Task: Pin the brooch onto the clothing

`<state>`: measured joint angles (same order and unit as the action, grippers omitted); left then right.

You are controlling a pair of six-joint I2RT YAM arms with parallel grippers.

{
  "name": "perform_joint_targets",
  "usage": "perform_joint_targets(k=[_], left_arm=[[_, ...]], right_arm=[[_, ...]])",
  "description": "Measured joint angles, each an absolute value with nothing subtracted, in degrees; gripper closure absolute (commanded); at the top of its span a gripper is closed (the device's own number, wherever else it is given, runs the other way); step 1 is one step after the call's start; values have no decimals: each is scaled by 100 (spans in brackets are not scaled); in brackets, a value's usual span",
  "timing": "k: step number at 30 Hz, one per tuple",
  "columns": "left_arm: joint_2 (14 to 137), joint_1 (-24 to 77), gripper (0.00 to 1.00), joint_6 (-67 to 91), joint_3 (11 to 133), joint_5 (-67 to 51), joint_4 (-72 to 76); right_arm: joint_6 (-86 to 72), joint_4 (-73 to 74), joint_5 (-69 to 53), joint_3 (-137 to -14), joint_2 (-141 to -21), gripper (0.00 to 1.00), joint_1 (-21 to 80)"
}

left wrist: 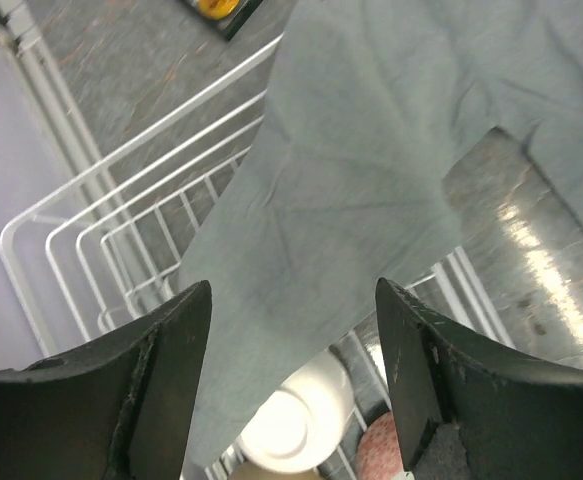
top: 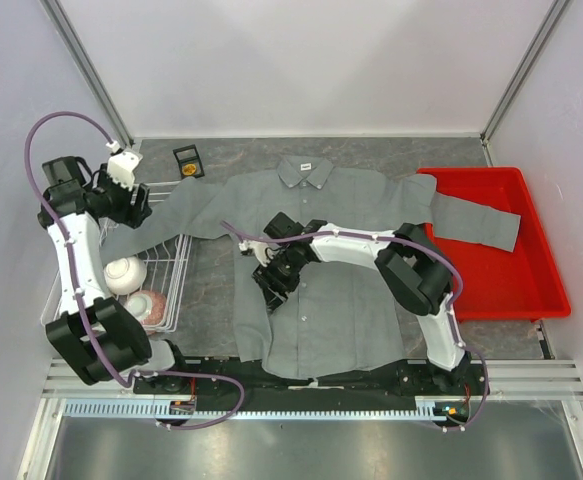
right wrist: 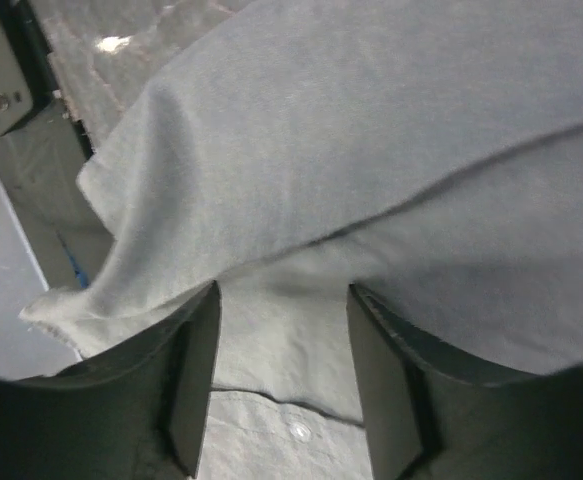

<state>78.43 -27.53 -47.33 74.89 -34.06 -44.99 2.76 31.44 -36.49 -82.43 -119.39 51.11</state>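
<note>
The grey shirt (top: 321, 260) lies flat, collar at the far side. Its left sleeve (left wrist: 331, 180) drapes over a wire basket. The brooch (top: 188, 168), orange-gold on a small black pad, lies beyond the sleeve, left of the collar; it also shows at the top edge of the left wrist view (left wrist: 216, 6). My left gripper (top: 129, 200) (left wrist: 293, 300) is open and empty, held high above the sleeve and basket. My right gripper (top: 271, 280) (right wrist: 283, 310) is open, low over the shirt front's left part, with folded cloth and a pale button (right wrist: 299, 432) between its jaws.
A white wire basket (top: 171, 290) at the left holds a white bowl (top: 124, 272) and a pinkish bowl (top: 149, 305). A red tray (top: 531, 290) at the right has the shirt's right sleeve lying across it. Walls stand close on both sides.
</note>
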Motion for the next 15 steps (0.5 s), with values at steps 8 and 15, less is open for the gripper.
perform_joint_targets(k=[8,15], left_arm=[[7837,-1675,1,-3920,7802,-3446,-4195],[8160,-1361,1,-2359,8637,-3319,-3009]], right_arm=[[587,3708,-3173,-8366,-11063,16,3911],[915,3658,-2248,-8680,-9531,2,2333]])
